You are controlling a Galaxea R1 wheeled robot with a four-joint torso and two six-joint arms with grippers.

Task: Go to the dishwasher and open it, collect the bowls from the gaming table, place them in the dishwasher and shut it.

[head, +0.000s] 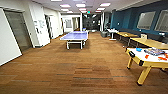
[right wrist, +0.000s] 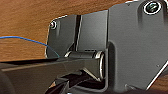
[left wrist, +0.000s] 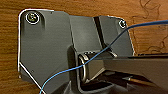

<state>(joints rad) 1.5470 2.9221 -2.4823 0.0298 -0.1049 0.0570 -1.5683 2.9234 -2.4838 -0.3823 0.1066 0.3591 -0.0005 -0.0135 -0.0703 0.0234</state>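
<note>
The gaming table [head: 147, 64] stands at the right of the head view, with a white top, light wood sides and legs, and a black slot at its near end. On its top sit a bright blue bowl [head: 138, 49] and, farther right by the picture's edge, small orange bowls [head: 162, 58]. A flat colourful game box [head: 154, 51] lies between them. The dishwasher is out of view. Both wrist views look past my arms' dark plates down onto the wood floor [left wrist: 75, 5], with nothing of the task near them.
A blue table-tennis table [head: 75, 36] stands mid-hall ahead. Long wooden tables [head: 150, 42] line the dark blue right wall. White walls and a grey door [head: 16, 27] run along the left. Open wood floor [head: 82, 67] lies between me and the gaming table.
</note>
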